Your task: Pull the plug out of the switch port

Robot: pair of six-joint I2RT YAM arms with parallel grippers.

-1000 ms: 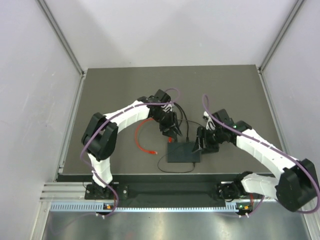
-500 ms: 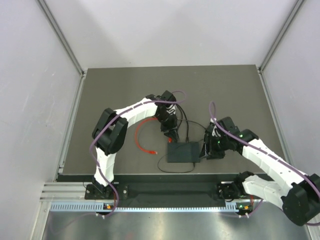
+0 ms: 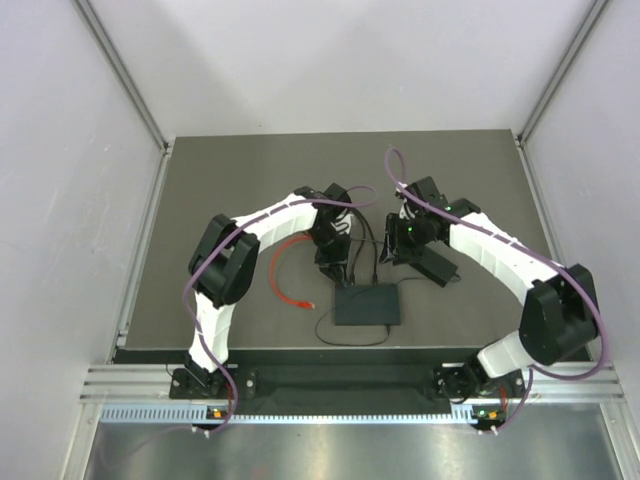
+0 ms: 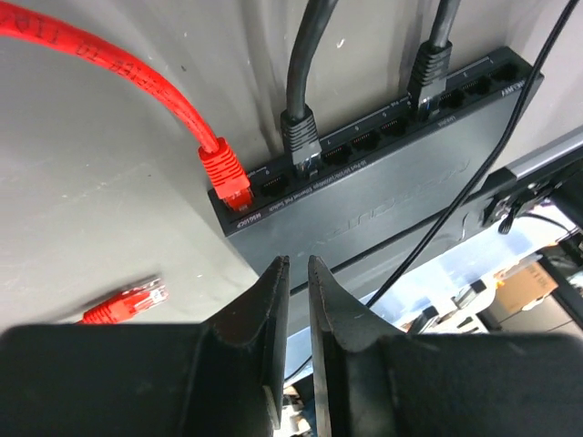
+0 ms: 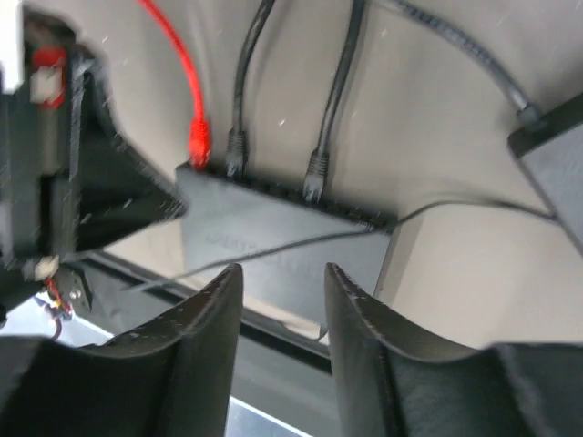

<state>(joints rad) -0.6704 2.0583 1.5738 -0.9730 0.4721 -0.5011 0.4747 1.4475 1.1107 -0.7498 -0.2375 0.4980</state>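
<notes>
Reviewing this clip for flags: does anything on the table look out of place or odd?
One thing: the red cable has one end plugged into the switch, while its other plug lies loose on the table, connected to nothing. The two black cables sit in their ports normally.

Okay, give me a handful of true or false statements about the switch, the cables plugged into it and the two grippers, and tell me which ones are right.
1. A red plug sits in a port at one end of the switch. True.
2. Two black cables are plugged into the switch's port row. True.
3. The left gripper is clamped on the red plug. False: its fingers are nearly together with nothing between them, short of the plug.
4. The right gripper holds a black cable. False: its jaws stand apart and empty above the switch.
5. The red cable's other end lies loose on the table. True.
6. All the ports are filled. False: several ports are empty.
</notes>
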